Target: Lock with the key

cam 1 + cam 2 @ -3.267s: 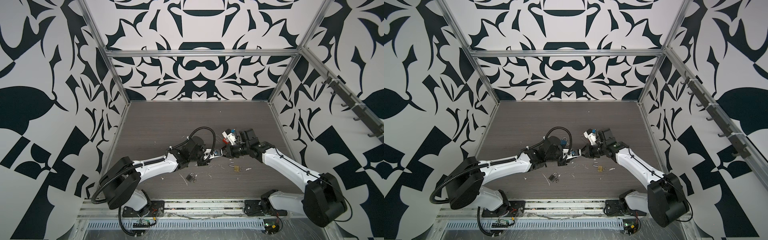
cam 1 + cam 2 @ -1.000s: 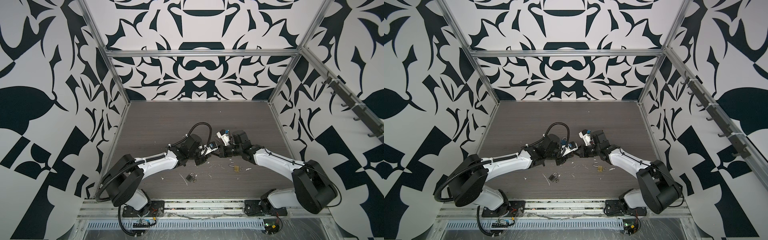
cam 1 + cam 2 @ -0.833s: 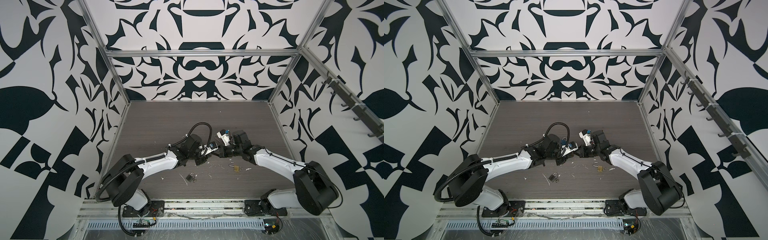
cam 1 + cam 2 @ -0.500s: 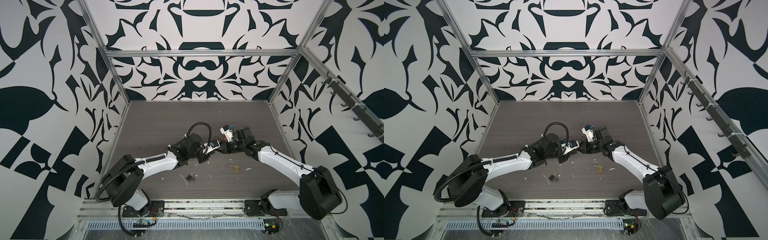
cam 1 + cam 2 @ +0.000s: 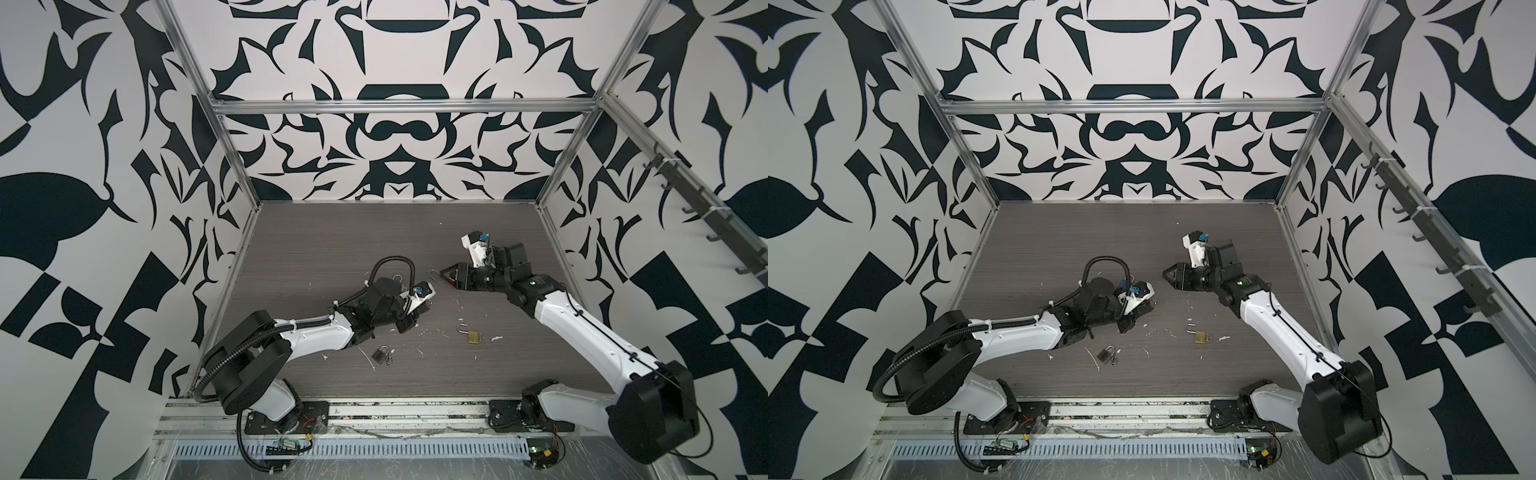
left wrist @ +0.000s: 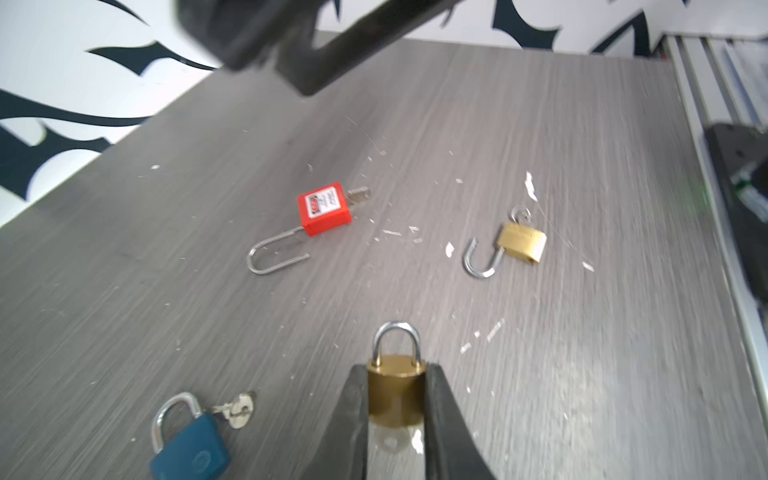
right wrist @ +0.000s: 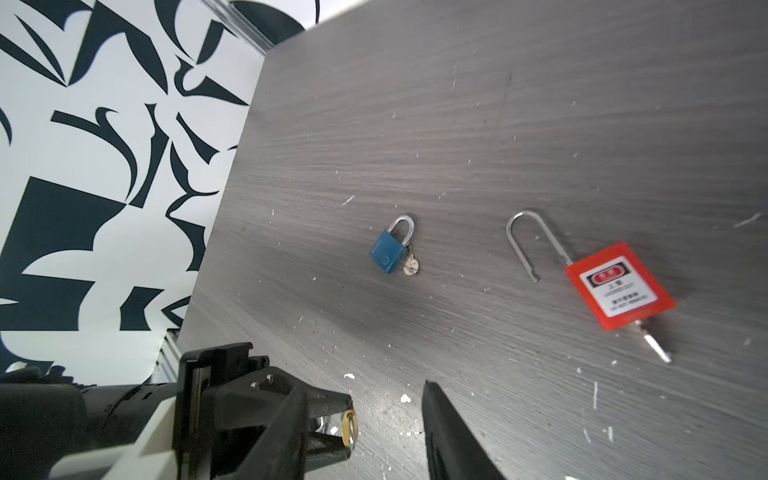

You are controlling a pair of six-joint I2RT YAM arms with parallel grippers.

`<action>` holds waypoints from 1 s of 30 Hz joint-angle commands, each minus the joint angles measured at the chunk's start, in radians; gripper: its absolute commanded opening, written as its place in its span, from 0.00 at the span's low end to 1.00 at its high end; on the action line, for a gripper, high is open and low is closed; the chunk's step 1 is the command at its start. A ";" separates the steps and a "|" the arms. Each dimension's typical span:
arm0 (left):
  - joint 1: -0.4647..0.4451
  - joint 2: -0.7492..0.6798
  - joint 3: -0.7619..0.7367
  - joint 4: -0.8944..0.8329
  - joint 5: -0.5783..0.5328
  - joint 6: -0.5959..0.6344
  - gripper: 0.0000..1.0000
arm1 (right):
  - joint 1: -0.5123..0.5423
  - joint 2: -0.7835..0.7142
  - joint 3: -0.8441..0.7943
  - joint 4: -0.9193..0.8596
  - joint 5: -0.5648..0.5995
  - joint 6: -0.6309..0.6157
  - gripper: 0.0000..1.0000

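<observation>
Now the left gripper [image 6: 395, 370] is clenching the small brass padlock [image 6: 395, 392]; the released right gripper [image 5: 443, 276], one o'clock, should be pinching its silver key [image 6: 390, 441] squarely.

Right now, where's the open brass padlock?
In both top views the open brass padlock lies on the table right of centre, between the right arm and the dark grey padlock.

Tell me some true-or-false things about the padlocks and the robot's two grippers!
1. The left gripper holds a gold padlock. True.
2. The red padlock is snapped shut. False: its shackle is swung open.
3. The right gripper holds a key. False: its jaws are open and empty.
4. The blue padlock lies on the table with its shackle closed. True.
</observation>
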 commanded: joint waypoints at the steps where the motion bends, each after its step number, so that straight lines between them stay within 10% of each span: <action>1: -0.002 -0.028 0.065 0.073 -0.075 -0.170 0.00 | 0.002 -0.068 -0.057 0.093 0.071 0.002 0.49; 10: 0.025 -0.047 0.199 -0.080 -0.255 -0.699 0.00 | 0.004 -0.191 -0.300 0.442 0.018 -0.028 0.51; 15: 0.104 -0.011 0.346 -0.398 -0.164 -1.034 0.00 | 0.011 -0.198 -0.378 0.610 -0.016 -0.010 0.46; 30: 0.188 0.062 0.347 -0.403 0.047 -1.342 0.00 | 0.122 0.021 -0.268 0.658 -0.005 0.045 0.41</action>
